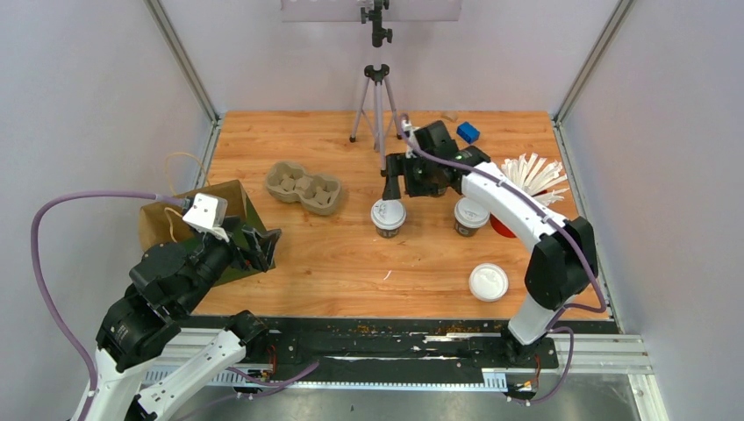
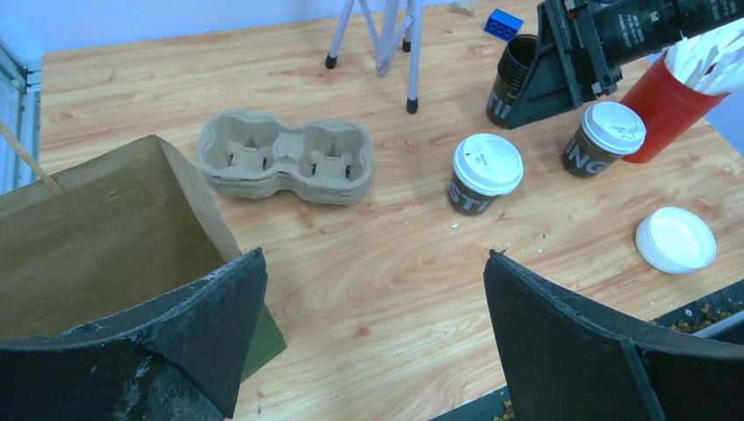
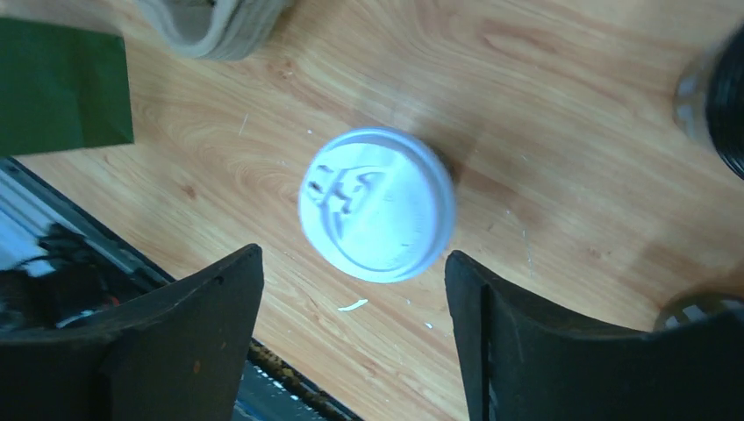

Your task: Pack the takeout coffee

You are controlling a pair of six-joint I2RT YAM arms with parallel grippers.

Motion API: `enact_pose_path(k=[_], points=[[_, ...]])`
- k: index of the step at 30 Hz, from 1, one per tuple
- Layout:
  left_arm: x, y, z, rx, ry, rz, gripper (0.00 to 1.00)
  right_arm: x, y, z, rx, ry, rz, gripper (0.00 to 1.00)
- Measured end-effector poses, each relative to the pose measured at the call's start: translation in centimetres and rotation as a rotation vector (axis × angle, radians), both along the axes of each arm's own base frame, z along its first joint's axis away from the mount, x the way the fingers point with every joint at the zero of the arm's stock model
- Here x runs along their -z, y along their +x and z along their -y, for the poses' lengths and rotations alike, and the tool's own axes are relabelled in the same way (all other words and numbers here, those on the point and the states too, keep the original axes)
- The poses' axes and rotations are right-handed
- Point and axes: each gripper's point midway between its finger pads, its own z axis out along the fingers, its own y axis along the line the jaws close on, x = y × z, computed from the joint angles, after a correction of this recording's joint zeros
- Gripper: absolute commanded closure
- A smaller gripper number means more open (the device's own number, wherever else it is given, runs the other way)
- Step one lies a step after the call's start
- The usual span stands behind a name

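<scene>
We're over the pale wooden table (image 1: pixel 351 263), and the right gripper (image 3: pixel 353 259) hangs directly above the first small dark paper cup with a round white plastic lid (image 1: pixel 388 217). Its black fingers (image 3: pixel 175 342) stand apart. From the wrist we see the lid in the gap beyond the tips, with neither finger touching it, so that gripper holds nothing.

The first cup stands upright near the middle of the table. The second dark paper cup with a white lid (image 1: pixel 471 215) stands upright to its right, apart from it and just beside a red tub (image 2: pixel 662 110) stuffed with white wrapped sticks (image 1: pixel 535 175).

At the left edge, the left gripper (image 2: pixel 375 259) is spread wide and grips nothing. It sits high beside the brown paper bag (image 2: pixel 88 228); we cannot tell whether its finger touches the bag.

Between the bag and the cups lies a grey moulded-pulp two-cup carrier (image 1: pixel 304 187), flat on the wood. A loose flat white round lid (image 1: pixel 489 281) rests near the front edge on the right.

A stack of black lidless cups (image 2: pixel 511 74) stands just behind the right gripper. Further back we see a small blue block (image 1: pixel 468 132) and a grey tripod (image 1: pixel 377 96).
</scene>
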Motion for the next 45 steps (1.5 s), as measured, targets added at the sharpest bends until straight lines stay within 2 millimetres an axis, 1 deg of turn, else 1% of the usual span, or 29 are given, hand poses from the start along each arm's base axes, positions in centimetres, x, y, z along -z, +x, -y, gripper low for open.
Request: enact_pose_path(k=[1, 2, 4, 7, 9, 11, 14, 16, 19, 26, 29, 32, 36, 40, 45], points=[[0.0, 0.0, 0.0, 0.000, 0.000, 0.000, 0.00, -0.6, -0.3, -0.7, -0.031, -0.041, 0.049, 0.05], [0.0, 0.0, 0.0, 0.000, 0.000, 0.000, 0.00, -1.1, -0.8, -1.6, -0.066, -0.076, 0.093, 0.01], [0.0, 0.0, 0.0, 0.000, 0.000, 0.000, 0.00, -1.6, -1.7, -2.9, -0.118, -0.136, 0.156, 0.00], [0.0, 0.0, 0.0, 0.000, 0.001, -0.001, 0.00, -1.8, -3.1, -4.3, -0.196, -0.218, 0.226, 0.00], [0.1, 0.0, 0.0, 0.000, 0.002, -0.002, 0.00, -1.7, -3.2, -4.7, -0.225, -0.267, 0.253, 0.00], [0.1, -0.1, -0.1, -0.001, 0.003, -0.003, 0.00, -1.3, -2.4, -4.5, -0.225, -0.320, 0.266, 0.00], [-0.1, -0.1, -0.2, -0.003, 0.001, 0.000, 0.00, 0.0, -1.6, -3.8, -0.229, -0.397, 0.266, 0.00], [-0.2, -0.1, -0.2, -0.005, 0.001, 0.002, 0.00, 1.0, -1.3, -3.4, -0.236, -0.440, 0.256, 0.01], [-0.2, -0.1, -0.2, -0.008, 0.001, 0.002, 0.00, 2.0, -1.2, -3.1, -0.254, -0.477, 0.240, 0.03], [-0.2, -0.1, -0.3, -0.009, 0.003, 0.003, 0.00, 2.7, -1.0, -3.3, -0.273, -0.494, 0.225, 0.03], [-0.2, -0.1, -0.3, -0.009, 0.003, 0.003, 0.00, 3.5, -1.0, -3.4, -0.281, -0.501, 0.209, 0.04], [-0.2, 0.0, -0.3, -0.011, 0.004, 0.003, 0.00, 4.4, -1.1, -3.4, -0.288, -0.511, 0.191, 0.07], [-0.2, 0.0, -0.3, -0.012, 0.004, 0.004, 0.00, 5.0, -1.2, -3.5, -0.295, -0.513, 0.176, 0.13], [-0.2, 0.0, -0.4, -0.015, 0.006, 0.004, 0.00, 5.1, -1.1, -3.4, -0.294, -0.503, 0.167, 0.16], [-0.2, 0.0, -0.4, -0.015, 0.007, 0.005, 0.00, 5.1, -0.9, -3.4, -0.289, -0.493, 0.162, 0.18]])
